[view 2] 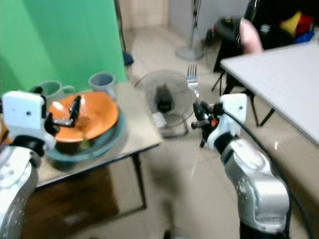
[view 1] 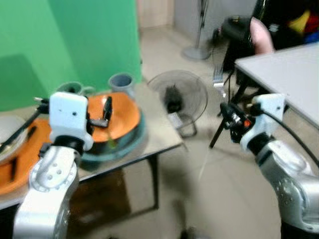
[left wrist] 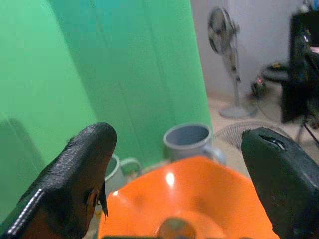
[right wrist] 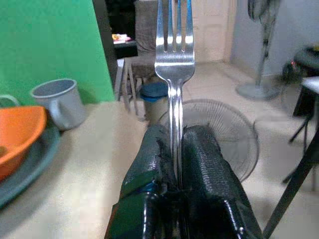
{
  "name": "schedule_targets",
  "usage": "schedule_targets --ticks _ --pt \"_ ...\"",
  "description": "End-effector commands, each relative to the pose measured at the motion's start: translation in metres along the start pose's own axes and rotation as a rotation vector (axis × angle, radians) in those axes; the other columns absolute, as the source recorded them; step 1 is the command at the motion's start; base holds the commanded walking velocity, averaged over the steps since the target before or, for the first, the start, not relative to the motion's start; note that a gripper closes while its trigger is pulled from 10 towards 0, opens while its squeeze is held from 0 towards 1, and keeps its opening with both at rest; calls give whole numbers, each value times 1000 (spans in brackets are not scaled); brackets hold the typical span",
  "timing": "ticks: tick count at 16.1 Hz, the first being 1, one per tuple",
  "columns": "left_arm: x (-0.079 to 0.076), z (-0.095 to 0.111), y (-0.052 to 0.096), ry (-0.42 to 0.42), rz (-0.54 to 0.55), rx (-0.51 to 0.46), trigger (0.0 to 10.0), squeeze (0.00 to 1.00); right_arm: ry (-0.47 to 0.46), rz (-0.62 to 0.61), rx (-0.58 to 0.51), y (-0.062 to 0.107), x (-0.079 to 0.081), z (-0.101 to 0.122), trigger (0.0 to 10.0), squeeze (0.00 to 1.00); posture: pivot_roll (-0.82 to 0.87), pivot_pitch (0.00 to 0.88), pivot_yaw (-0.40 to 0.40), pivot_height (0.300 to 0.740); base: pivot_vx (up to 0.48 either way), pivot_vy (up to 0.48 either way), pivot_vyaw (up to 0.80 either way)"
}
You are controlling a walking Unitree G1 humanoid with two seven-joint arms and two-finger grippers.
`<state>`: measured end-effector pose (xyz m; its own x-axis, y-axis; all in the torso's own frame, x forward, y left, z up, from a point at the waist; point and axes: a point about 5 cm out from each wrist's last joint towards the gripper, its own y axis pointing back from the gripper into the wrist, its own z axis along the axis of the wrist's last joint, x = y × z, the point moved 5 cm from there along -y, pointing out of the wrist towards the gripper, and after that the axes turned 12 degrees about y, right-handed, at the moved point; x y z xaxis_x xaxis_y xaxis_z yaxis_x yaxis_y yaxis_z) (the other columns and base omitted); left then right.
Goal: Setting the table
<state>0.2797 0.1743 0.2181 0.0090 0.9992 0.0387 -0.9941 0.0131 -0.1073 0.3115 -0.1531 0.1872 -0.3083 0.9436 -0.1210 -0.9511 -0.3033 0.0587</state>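
Silver metal fills the bottom corners of the head views, one arm low on each side. Lower left of the frame, the left gripper (view 1: 106, 110) hangs over the orange bowl (view 1: 119, 119), its two black fingers (left wrist: 79, 174) spread wide apart with nothing between them; from the left wrist the bowl's shiny orange inside sits right below that gap. The bowl rests in a grey-green plate (view 1: 130, 144) on the beige table (view 1: 159, 132) at the left-centre of the frame, and more orange ware (view 1: 15, 172) lies at the far left edge with dark utensils on it, too blurred to name. Over to the right-centre, the right gripper (view 2: 199, 115) is off the table's edge, above the tiled floor (view 1: 219, 194), and it has the fork (view 2: 192, 79) pinched tight at the handle, fingers (right wrist: 209, 174) pressed together on it, tines pointing forward, about level. Just behind the bowl stand two mugs, a grey mug (view 1: 121, 82) and a green mug (view 1: 72, 88), close beside each other. Beyond the table a floor fan (view 1: 178, 97) lies on the tiles mid-frame. Upper right, a white table (view 1: 284, 74) slants in, with a person's hand (view 1: 261, 36) at its far edge. Upper left, a green screen (view 1: 75, 40) backs it all, and a standing fan (left wrist: 224, 40) rises far off.
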Motion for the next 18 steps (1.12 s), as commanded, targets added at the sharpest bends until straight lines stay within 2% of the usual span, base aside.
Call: schedule_targets --ticks 1,6,11,13,14,16,18 --pt "-3 -1 -2 -7 -14 6 10000 0 7 -12 14 1 -2 -4 10000 0 -53 24 18 740 0 0 -800" --pt "-22 -5 -8 50 -42 18 10000 0 -13 -49 69 13 -4 -12 10000 0 -73 50 41 740 0 0 -800" --pt "-26 -3 -14 43 -32 7 10000 0 -41 -134 110 33 -10 -22 10000 0 -85 55 64 740 0 0 -800" --pt "-30 -8 -18 49 -47 -6 10000 0 -33 -202 126 48 -17 -22 10000 0 -117 61 87 740 0 0 -800" --pt "-29 -9 -18 48 -41 -10 10000 0 -29 -205 126 49 -17 -22 10000 0 -117 61 87 740 0 0 -800" --pt "-19 -23 -15 47 15 22 10000 0 -16 -229 144 60 -21 -20 10000 0 -149 66 57 740 0 0 -800" --pt "-10 -37 -3 31 47 77 10000 0 15 -251 166 67 -27 -17 10000 0 -169 65 13 740 0 0 -800"
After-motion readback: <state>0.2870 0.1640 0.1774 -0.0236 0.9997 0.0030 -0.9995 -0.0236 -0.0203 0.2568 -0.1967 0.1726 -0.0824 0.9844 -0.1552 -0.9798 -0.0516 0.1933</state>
